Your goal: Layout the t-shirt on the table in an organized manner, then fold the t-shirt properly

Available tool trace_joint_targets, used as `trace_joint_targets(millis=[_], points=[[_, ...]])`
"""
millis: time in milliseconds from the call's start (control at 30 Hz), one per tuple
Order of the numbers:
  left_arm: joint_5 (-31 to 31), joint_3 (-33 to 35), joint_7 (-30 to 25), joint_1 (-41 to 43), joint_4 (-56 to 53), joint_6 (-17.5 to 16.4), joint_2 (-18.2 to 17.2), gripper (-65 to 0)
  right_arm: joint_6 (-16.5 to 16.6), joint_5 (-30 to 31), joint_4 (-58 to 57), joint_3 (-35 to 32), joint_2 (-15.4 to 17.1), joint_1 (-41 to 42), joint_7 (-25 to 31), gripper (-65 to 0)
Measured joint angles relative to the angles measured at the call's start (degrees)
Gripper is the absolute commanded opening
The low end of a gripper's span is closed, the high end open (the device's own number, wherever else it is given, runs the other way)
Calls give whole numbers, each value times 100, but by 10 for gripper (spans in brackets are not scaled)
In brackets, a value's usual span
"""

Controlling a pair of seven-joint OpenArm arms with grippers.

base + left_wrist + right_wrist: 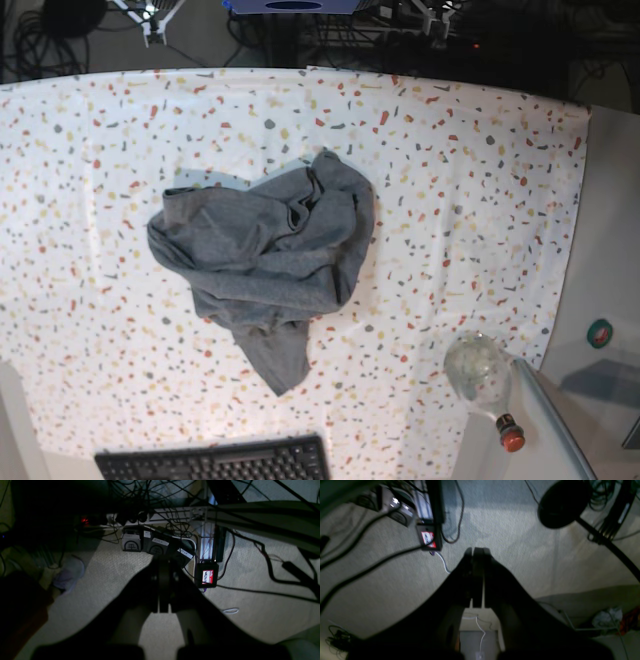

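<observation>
The grey t-shirt (263,257) lies crumpled in a heap near the middle of the table (470,180), which has a white speckled cloth. One narrow end of it trails toward the front edge. Only the tips of both arms show at the top edge of the base view. My left gripper (163,562) is shut and empty; its wrist view looks down on carpet and cables, away from the table. My right gripper (477,551) is also shut and empty, over carpet floor. The shirt shows in neither wrist view.
A black keyboard (215,461) lies at the table's front edge. A clear bottle with a red cap (485,378) lies at the front right. A plain grey side surface (610,250) adjoins the right. Power bricks (155,545) and cables lie on the floor.
</observation>
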Motion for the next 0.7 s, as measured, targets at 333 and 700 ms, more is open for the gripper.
trace_joint_targets(millis=[333,700], points=[[17,2,-39,129,70,4,-111,-650,2,4,205,24,-13,-275,-15,-650],[-11,-511,66,2518,3333,-9,-693,-650,-61,-59,5276,988,-92,-3220,-1279,-650]])
